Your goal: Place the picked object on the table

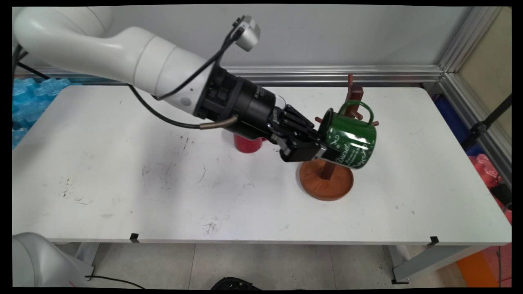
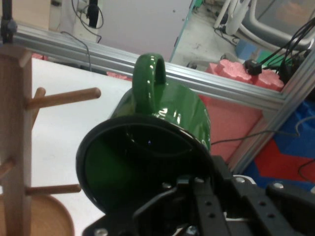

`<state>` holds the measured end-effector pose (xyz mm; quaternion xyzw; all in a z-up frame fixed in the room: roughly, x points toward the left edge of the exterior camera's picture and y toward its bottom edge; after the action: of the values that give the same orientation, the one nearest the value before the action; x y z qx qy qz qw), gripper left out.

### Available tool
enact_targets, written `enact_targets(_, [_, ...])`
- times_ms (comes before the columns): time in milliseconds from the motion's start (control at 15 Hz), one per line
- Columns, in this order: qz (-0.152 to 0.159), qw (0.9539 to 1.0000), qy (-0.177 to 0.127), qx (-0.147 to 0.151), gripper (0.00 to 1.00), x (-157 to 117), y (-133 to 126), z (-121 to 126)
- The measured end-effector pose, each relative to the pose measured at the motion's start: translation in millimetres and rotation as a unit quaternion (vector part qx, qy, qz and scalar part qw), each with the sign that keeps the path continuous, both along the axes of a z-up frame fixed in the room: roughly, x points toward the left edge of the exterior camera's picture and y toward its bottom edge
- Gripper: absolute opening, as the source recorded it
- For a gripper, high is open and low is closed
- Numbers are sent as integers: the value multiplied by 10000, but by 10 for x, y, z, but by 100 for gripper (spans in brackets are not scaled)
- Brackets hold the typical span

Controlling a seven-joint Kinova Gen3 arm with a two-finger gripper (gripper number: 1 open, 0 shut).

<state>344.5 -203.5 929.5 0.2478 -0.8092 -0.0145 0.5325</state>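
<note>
I am gripping the mug (image 1: 350, 141) by its rim in my pincer (image 1: 318, 148), tilted, handle up beside the rack (image 1: 327, 179); I should be keeping the handle level with a peg.

The arm (image 1: 102, 53) is showing smooth, rounded white shells from the upper left of the frame, joining a black ribbed wrist (image 1: 241, 108). A small grey camera box (image 1: 248, 32) is sitting above it — black cables (image 1: 163, 116) are looping beneath, one ending in a brassy sleeve. The gripper (image 1: 316, 149) is black and blocky, its linkage (image 2: 216, 211) carrying silver screws at the hand view's bottom edge.
</note>
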Motion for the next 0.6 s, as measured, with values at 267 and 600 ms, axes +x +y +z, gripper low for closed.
enact_targets(267, [-9,9996,-260,-53,0,107,64,166])
enact_targets(600, [-42,9973,-729,-106,0,241,118,362])
